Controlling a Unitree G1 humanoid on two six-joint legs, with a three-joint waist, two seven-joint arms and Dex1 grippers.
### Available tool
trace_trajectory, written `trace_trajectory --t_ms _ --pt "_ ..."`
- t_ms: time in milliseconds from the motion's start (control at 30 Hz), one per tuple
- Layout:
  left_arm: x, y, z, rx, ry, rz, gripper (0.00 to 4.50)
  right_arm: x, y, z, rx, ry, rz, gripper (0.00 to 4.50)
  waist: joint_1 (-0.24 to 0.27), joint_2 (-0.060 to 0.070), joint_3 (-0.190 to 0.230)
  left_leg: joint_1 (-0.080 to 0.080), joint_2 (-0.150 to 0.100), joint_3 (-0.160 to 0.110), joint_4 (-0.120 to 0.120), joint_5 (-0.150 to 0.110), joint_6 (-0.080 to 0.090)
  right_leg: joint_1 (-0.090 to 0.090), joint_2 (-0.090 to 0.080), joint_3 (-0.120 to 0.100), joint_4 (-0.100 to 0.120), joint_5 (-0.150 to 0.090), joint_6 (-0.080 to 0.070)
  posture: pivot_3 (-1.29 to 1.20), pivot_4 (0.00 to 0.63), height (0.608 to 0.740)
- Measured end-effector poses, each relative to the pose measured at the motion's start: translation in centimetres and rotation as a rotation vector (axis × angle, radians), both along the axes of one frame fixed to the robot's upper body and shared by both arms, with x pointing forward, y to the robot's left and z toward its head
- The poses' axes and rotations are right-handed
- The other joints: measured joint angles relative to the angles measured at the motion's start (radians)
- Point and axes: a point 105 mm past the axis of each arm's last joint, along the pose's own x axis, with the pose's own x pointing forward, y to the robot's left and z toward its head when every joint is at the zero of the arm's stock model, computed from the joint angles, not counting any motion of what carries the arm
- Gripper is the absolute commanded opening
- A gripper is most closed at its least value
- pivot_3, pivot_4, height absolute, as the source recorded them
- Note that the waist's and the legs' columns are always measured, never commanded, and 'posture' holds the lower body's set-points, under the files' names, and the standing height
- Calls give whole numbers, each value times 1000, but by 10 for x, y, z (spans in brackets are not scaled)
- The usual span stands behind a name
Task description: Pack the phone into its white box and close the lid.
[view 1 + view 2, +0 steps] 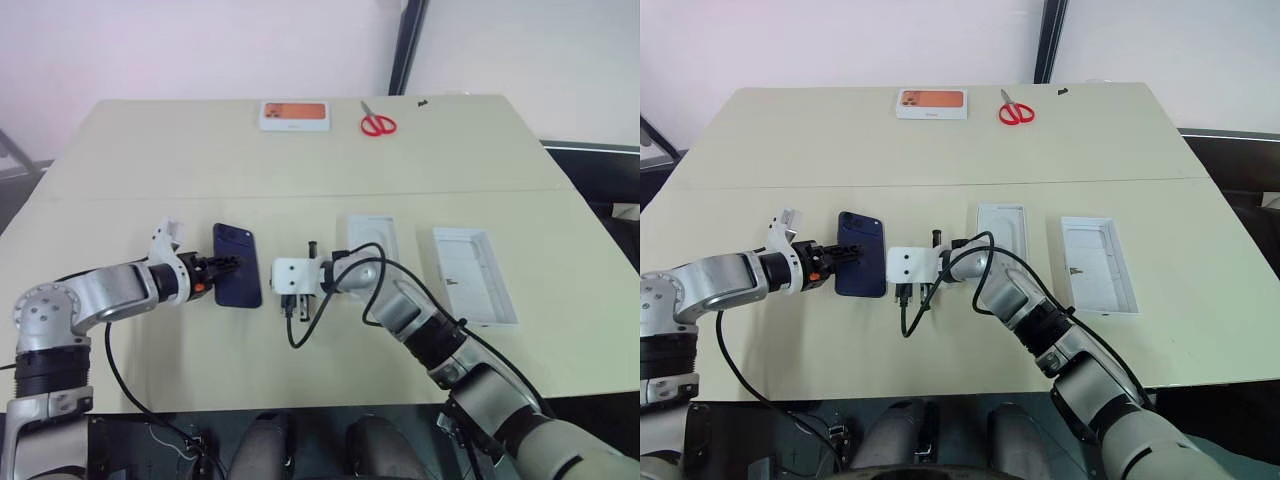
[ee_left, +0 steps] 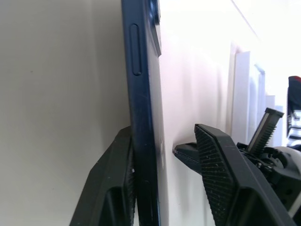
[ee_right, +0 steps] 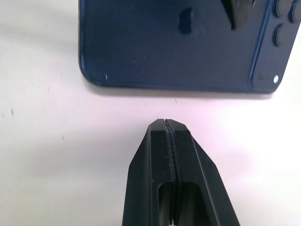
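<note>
The pale counter (image 1: 300, 370) carries everything. Taking its middle as the clock's centre in the head views, the lid (image 1: 1098, 265) lies open side up toward 3 o'clock, its pale inside showing. The white box (image 1: 1001, 231) lies just on the 9 o'clock side of it, apart from it and long side parallel. The phone (image 1: 861, 254), dark navy and glossy with its camera cluster at the far corner, sits toward 9 o'clock, well apart from the box. The left tool (image 1: 228, 264) reaches in from 9 o'clock and straddles the phone's long edge: in the left wrist view one finger (image 2: 110, 188) lies against one face of the phone, while the other stands off the opposite face with a gap, so the tool is apart rather than clamped. The right tool (image 3: 168, 123) points at the phone from the 3 o'clock side, its fingertips pressed together and just short of the phone's edge. At 12 o'clock, near the far edge, lie a white box with an orange top (image 1: 294, 115) and, beside it, red-handled scissors (image 1: 377, 122).
</note>
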Motion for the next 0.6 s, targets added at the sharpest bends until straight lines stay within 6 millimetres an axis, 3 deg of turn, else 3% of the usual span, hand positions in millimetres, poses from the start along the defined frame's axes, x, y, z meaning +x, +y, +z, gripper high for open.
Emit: trace_trajectory --t_ms 133,300,433,600 --pt "1 1 1 -8 3 14 182 -3 -3 2 3 -4 3 0 0 0 0 0 0 0 -3 1 -1 0 0 0 -2 0 0 0 150 740" --pt "0 0 0 -35 14 21 79 -4 -15 4 5 -1 -14 0 0 0 0 0 0 0 -3 1 -1 0 0 0 -3 0 0 0 150 740" --pt "5 -4 8 -87 -18 30 79 -4 -26 19 25 -20 -24 0 5 0 0 0 0 0 -3 1 -1 0 0 0 -3 0 0 0 150 740" --pt "27 -34 58 -238 -181 11 79 -8 -49 44 74 -18 -45 0 14 -4 2 -3 0 -1 -1 1 -1 3 0 -1 -5 0 0 0 150 740"
